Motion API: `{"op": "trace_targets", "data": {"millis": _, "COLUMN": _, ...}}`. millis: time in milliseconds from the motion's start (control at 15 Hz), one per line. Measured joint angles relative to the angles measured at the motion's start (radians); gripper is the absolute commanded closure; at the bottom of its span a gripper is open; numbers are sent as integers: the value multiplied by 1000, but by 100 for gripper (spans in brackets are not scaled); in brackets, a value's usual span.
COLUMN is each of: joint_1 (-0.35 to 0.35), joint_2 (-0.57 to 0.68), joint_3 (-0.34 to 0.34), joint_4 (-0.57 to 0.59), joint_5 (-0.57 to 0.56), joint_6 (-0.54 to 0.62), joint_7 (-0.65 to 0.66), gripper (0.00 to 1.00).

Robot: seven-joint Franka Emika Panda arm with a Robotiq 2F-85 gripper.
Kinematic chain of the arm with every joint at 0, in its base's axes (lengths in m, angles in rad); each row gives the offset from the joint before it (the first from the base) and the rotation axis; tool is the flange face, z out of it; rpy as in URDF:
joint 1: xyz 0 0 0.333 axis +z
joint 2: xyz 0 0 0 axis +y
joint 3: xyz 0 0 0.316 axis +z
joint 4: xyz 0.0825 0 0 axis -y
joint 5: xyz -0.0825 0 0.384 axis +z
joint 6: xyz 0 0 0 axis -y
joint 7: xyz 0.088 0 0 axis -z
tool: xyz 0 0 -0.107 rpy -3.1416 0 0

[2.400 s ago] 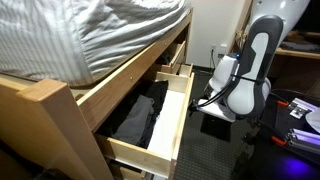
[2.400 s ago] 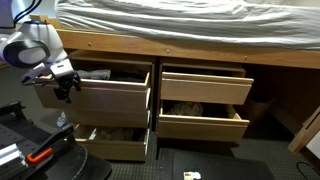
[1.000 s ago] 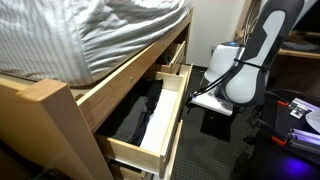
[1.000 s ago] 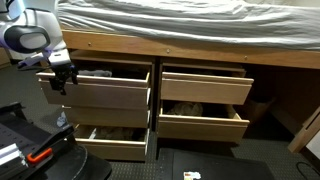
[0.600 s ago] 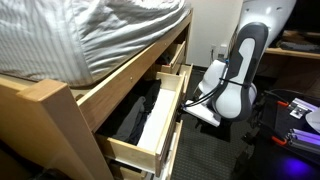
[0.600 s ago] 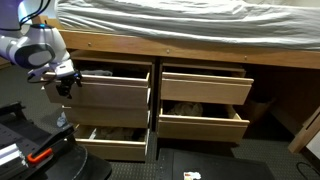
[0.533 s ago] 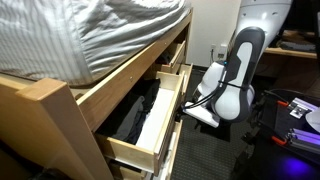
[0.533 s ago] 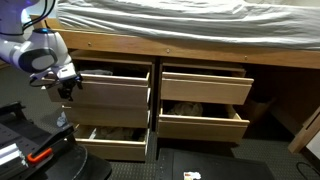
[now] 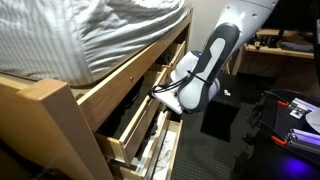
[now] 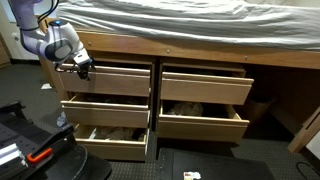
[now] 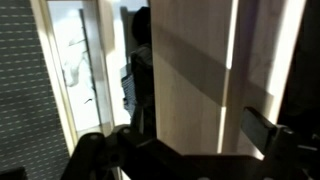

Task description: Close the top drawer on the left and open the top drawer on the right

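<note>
The top left drawer [image 10: 112, 81] is a light wood front under the bed, pushed in close to the frame; it also shows in an exterior view [image 9: 140, 100]. My gripper [image 10: 82, 68] presses against the left end of its front, also seen in an exterior view [image 9: 166, 94]. In the wrist view my gripper [image 11: 185, 145] is open, and the wood front [image 11: 190, 70] fills the space between the fingers. The top right drawer [image 10: 205, 86] stands slightly out with a dark gap above it.
Below the top left drawer, the middle drawer [image 10: 105, 111] and the bottom drawer [image 10: 112, 142] stick out. The lower right drawer [image 10: 205, 121] is partly open. The striped mattress [image 9: 80, 35] overhangs above. Equipment [image 10: 25, 150] stands on the floor at the left.
The top left drawer has gone from wide open to nearly shut. My gripper and arm moved in toward the bed with it.
</note>
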Motion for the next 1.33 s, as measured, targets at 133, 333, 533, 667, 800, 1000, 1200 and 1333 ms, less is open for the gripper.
{"op": "trace_targets", "data": {"millis": 133, "joint_1": 51, "joint_2": 1, "joint_3": -35, "joint_4": 88, "joint_5": 40, "joint_6": -1, "joint_7": 0, "gripper": 0}}
{"op": "trace_targets", "data": {"millis": 333, "joint_1": 71, "joint_2": 5, "joint_3": -49, "joint_4": 124, "joint_5": 50, "joint_6": -1, "joint_7": -1, "gripper": 0}}
{"op": "trace_targets", "data": {"millis": 533, "joint_1": 153, "joint_2": -2, "joint_3": -168, "joint_4": 94, "joint_5": 117, "joint_6": -49, "joint_7": -3, "gripper": 0}}
{"op": "trace_targets", "data": {"millis": 667, "joint_1": 269, "joint_2": -16, "joint_3": -333, "joint_4": 42, "joint_5": 191, "joint_6": -76, "joint_7": -3, "gripper": 0}}
{"op": "trace_targets", "data": {"millis": 800, "joint_1": 386, "joint_2": -22, "joint_3": -503, "joint_4": -15, "joint_5": 259, "joint_6": -87, "joint_7": -3, "gripper": 0}}
{"op": "trace_targets", "data": {"millis": 1000, "joint_1": 527, "joint_2": -20, "joint_3": -684, "joint_4": -79, "joint_5": 344, "joint_6": -82, "joint_7": 6, "gripper": 0}}
{"op": "trace_targets", "data": {"millis": 1200, "joint_1": 553, "joint_2": -19, "joint_3": -696, "joint_4": -89, "joint_5": 352, "joint_6": -79, "joint_7": 16, "gripper": 0}}
{"op": "trace_targets", "data": {"millis": 1333, "joint_1": 552, "joint_2": -16, "joint_3": -705, "joint_4": -90, "joint_5": 315, "joint_6": -149, "joint_7": -22, "gripper": 0}}
